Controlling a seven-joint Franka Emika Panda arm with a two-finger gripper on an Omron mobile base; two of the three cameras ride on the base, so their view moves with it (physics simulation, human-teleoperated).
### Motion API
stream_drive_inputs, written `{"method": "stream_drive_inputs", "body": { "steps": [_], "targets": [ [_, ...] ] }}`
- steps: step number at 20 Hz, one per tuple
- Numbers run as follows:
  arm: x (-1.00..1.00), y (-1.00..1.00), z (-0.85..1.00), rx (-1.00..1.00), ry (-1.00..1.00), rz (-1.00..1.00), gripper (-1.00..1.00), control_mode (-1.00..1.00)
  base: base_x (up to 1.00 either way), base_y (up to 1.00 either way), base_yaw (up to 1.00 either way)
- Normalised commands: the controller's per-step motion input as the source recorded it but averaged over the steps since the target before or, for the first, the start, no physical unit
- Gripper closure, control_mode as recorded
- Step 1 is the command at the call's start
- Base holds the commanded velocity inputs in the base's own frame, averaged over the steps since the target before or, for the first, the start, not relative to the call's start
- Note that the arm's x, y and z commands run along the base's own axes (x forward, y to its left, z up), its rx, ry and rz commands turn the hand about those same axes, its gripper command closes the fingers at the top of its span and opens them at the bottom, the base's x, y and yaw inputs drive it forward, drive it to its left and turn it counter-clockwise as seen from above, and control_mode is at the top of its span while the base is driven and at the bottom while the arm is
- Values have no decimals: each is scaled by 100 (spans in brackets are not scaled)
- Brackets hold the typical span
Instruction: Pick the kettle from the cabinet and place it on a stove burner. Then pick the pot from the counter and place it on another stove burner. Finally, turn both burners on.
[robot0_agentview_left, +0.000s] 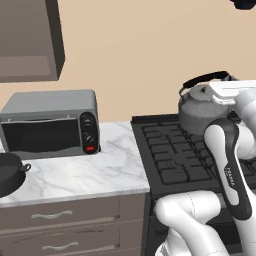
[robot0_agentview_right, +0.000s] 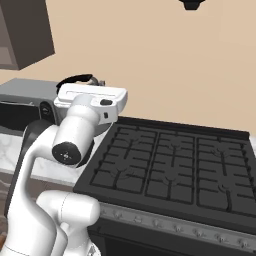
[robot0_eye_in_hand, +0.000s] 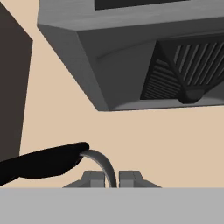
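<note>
Step in hand, as judged: setting the kettle (robot0_agentview_left: 200, 107) down on a stove burner.

End effector (robot0_eye_in_hand: 112, 178): fingers drawn narrow, pinching the thin metal root of the kettle's black handle (robot0_eye_in_hand: 48, 162), seen in the hand view.

Kettle position: over the far left part of the burners (robot0_agentview_left: 172, 150), beside the tabletop (robot0_agentview_left: 85, 172). Contact with the grate cannot be told; its base is hidden behind the arm.

To do it well: lower straight down, keep the kettle level, centre it on one grate, release only once it sits flat. Leave a separate burner free for the pot.

Containers: pot (robot0_agentview_left: 7, 175) sits on the tabletop at far left, near the toaster oven (robot0_agentview_left: 50, 122); its contents cannot be seen. The kettle's lid is on.
</note>
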Motion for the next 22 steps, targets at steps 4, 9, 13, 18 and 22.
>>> {"method": "stream_drive_inputs", "body": {
  "steps": [4,9,13,18,22],
  "targets": [
    [0,0,0,0,0,0,100,100,19,-17,2],
    [0,0,0,0,0,0,100,100,23,-18,1],
    [11,-3,-1,0,0,1,100,-100,7,-7,0],
    [37,-6,0,0,2,3,100,-100,0,0,0],
    [30,-18,-2,0,1,5,100,-100,0,0,0]
  ]
}}
